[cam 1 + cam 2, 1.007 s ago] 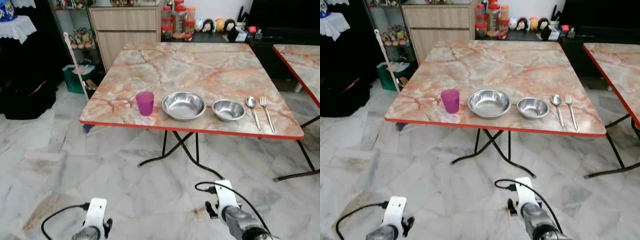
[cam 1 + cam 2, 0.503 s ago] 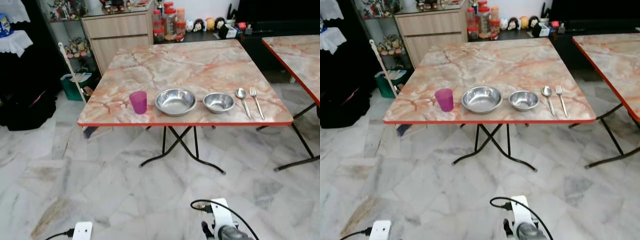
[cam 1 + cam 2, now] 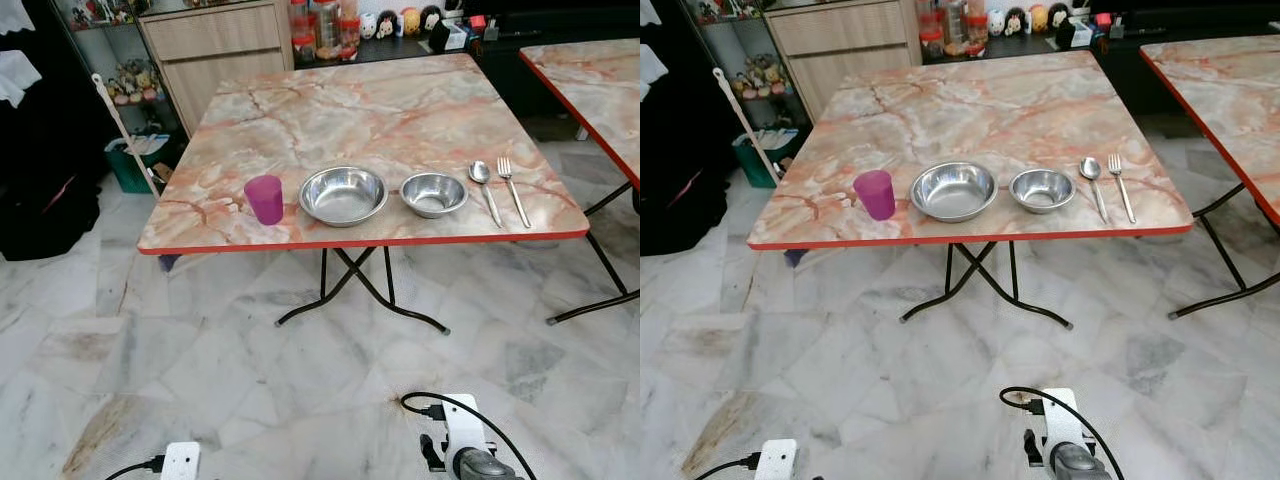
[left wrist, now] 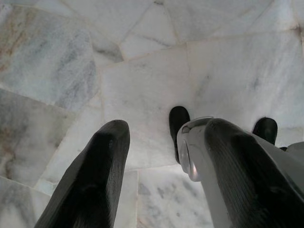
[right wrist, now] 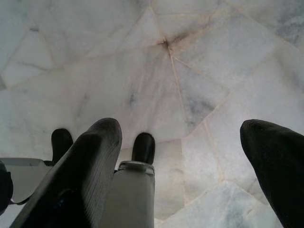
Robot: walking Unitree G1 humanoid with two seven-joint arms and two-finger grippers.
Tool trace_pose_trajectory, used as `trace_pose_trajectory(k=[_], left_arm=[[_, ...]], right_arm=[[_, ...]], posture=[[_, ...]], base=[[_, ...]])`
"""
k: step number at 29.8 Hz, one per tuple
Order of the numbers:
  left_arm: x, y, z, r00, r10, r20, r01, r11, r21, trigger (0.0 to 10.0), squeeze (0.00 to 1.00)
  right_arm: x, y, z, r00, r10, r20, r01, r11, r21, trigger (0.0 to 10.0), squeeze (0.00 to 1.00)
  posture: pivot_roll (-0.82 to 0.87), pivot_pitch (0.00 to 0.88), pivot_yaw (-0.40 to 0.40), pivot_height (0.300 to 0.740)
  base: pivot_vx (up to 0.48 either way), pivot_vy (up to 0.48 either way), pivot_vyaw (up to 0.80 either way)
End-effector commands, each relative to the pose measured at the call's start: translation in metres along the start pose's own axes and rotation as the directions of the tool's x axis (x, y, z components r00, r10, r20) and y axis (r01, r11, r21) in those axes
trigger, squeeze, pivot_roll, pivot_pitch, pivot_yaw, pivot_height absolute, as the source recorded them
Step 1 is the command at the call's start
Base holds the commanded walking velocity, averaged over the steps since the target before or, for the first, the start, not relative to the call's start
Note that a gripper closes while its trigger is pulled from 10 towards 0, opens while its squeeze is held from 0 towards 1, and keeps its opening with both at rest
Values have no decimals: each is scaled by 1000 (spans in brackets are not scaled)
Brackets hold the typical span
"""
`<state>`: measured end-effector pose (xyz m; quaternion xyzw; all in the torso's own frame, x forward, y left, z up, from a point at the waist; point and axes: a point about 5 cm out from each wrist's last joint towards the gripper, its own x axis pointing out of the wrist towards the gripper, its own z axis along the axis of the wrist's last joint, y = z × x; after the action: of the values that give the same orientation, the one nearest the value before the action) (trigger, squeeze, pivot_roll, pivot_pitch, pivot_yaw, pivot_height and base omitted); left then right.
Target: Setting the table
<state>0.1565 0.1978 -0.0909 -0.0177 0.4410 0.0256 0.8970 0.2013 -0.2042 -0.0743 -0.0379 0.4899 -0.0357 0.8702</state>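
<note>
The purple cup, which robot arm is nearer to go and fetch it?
Probably the left. The purple cup stands at the left end of the row on the table, on the left gripper's side. Both grippers hang low over the floor, fingers open, right gripper included.

On table (image 3: 400, 110), along near edge, left to right — cup (image 3: 265, 199), large bowl (image 3: 343, 195), small bowl (image 3: 434, 194), spoon (image 3: 485, 186), fork (image 3: 511, 185). Cabinet (image 3: 215, 50) behind table, far left. Second table (image 3: 595, 75) to the right — apart.
</note>
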Motion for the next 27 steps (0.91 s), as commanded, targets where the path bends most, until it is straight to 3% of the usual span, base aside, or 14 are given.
trace_pose_trajectory(k=[1, 5, 12, 17, 27], left_arm=[[-1, 3, -2, 1000, 21, -18, -22, 1000, -16, 10000, 0], [1, 4, 12, 998, -2, 60, 1, 1000, 16, 10000, 0], [2, 14, 20, 996, 34, 82, -33, 999, -9, 10000, 0], [2, 17, 26, 995, 25, 98, -27, 999, 20, 10000, 0], [4, 19, 31, 997, 15, 82, -19, 999, 42, 10000, 0]], right_arm=[[0, 1, 3, 1000, 16, 10, -16, 999, -37, 10000, 0], [1, 4, 9, 999, 36, 6, -35, 997, -62, 10000, 0], [1, 16, 15, 998, 63, -2, -63, 996, -64, 10000, 0], [1, 21, 19, 997, 79, 2, -79, 994, -74, 10000, 0], [1, 25, 25, 997, 69, 23, -67, 994, -91, 10000, 0]], posture=[[-44, 53, 110, 740], [-44, 26, 67, 740], [-45, 20, 64, 740], [-39, 22, 68, 740], [-218, 25, 159, 740]], base=[[0, 0, 0], [0, 0, 0], [0, 0, 0], [0, 0, 0], [0, 0, 0]])
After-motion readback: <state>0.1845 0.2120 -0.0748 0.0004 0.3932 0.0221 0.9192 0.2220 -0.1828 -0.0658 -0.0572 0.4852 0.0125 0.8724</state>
